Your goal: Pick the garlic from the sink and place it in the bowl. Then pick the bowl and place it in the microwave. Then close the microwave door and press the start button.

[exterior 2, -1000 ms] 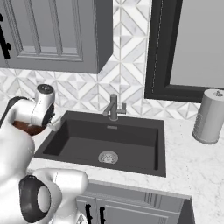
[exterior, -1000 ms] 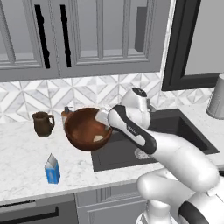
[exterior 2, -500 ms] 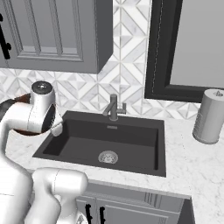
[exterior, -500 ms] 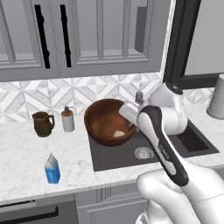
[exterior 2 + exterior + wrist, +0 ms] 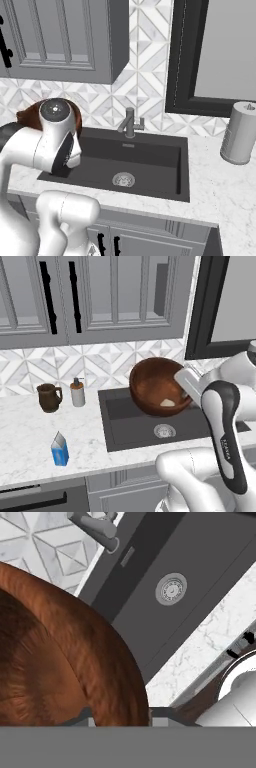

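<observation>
The reddish-brown wooden bowl (image 5: 156, 385) hangs tilted in the air above the left part of the dark sink (image 5: 125, 426). The pale garlic (image 5: 167, 403) lies inside the bowl near its low side. My gripper (image 5: 182, 386) is shut on the bowl's right rim. In the hand view the bowl (image 5: 60, 662) bulges between my gripper (image 5: 120, 720) fingers, over the sink (image 5: 210, 557) and its silver drain (image 5: 171, 589). In the right base view, part of the bowl (image 5: 29, 113) peeks out behind my arm. A dark-framed window sits up at the right.
A dark brown mug (image 5: 48, 397), a soap dispenser (image 5: 77, 392) and a blue carton (image 5: 59, 449) stand on the counter left of the sink. The faucet (image 5: 130, 122) rises behind the basin. A paper towel roll (image 5: 239, 132) stands at the far right.
My arm has swung to the right, carrying the bowl from over the counter by the mug to above the sink. The garlic rides along inside it.
</observation>
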Controlling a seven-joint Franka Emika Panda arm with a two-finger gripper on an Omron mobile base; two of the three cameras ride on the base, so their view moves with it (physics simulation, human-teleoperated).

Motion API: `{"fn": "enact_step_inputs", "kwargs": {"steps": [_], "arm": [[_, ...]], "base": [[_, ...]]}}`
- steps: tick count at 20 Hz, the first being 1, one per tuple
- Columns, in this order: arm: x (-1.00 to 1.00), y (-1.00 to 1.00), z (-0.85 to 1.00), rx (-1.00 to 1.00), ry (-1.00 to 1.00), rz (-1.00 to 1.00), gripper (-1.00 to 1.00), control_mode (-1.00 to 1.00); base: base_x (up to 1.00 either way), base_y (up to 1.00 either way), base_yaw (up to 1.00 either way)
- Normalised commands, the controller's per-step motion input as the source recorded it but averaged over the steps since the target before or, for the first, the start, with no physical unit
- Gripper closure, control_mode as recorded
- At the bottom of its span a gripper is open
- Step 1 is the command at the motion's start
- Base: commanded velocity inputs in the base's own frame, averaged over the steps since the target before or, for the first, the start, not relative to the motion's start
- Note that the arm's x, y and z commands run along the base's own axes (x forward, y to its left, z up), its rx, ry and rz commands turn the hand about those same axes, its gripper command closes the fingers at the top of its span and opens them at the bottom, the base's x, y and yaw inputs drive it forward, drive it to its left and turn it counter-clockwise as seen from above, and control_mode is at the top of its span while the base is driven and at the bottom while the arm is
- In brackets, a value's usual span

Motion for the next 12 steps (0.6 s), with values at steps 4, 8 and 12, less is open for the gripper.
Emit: {"fn": "enact_step_inputs", "kwargs": {"steps": [4, 8, 12], "arm": [[-0.22, -0.44, 0.36, 0.01, 0.04, -0.16, 1.0, -1.0], [0.01, 0.03, 0.0, 0.0, 0.09, -0.04, 1.0, -1.0], [-0.1, 0.04, 0.0, -0.03, -0.01, 0.0, 1.0, -1.0]], "base": [[0.0, 0.0, 0.0], [0.0, 0.0, 0.0], [0.0, 0.0, 0.0]]}}
